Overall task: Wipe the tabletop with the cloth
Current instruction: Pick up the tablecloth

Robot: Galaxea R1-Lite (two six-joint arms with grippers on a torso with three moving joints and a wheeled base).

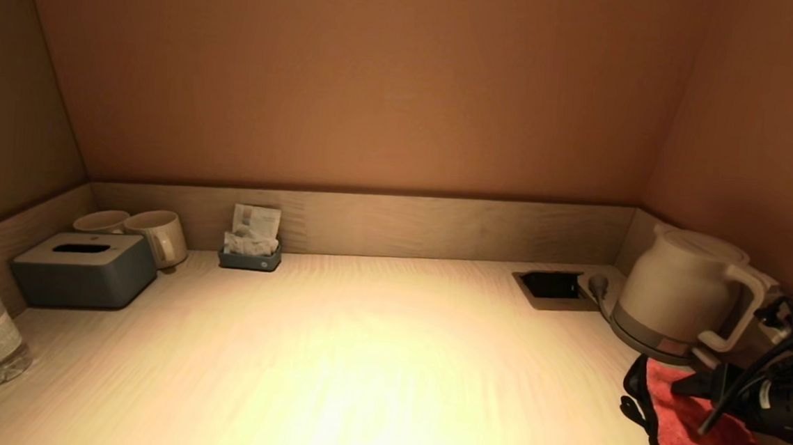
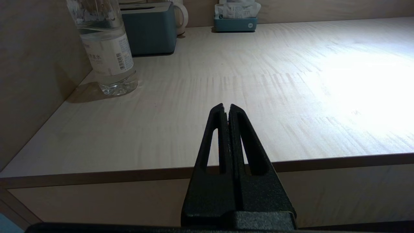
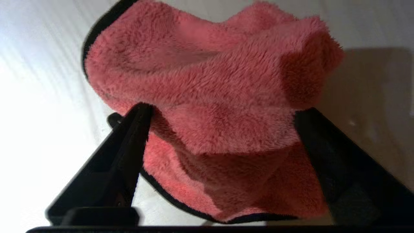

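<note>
Wiping looks barely begun, as far as I can judge: the cloth (image 1: 695,439) sits at the far right of the tabletop (image 1: 359,359), just in front of the kettle (image 1: 684,295), and the broad pale middle of the surface lies ahead of me with no mark telling whether any of it has been covered. Nearly the whole sweep toward the left side seems to be left.

My right gripper (image 3: 223,129) is down at the cloth, reaching in from the right edge of the head view. Its fingers (image 3: 126,152) stand wide apart on either side of a raised fold of the red pile; the fold bulges up between them, and I cannot tell whether the pads press it or only flank it. The black-edged hem of the cloth curls up off the wood at its left end.

My left gripper (image 2: 229,110) is out of the head view, parked low at the near edge of the tabletop on the left side, its fingers pressed together on nothing, pointing across the surface. The water bottle (image 2: 106,48) stands off to one side of it near the wall, with the tissue box (image 2: 148,27) further back.
</note>
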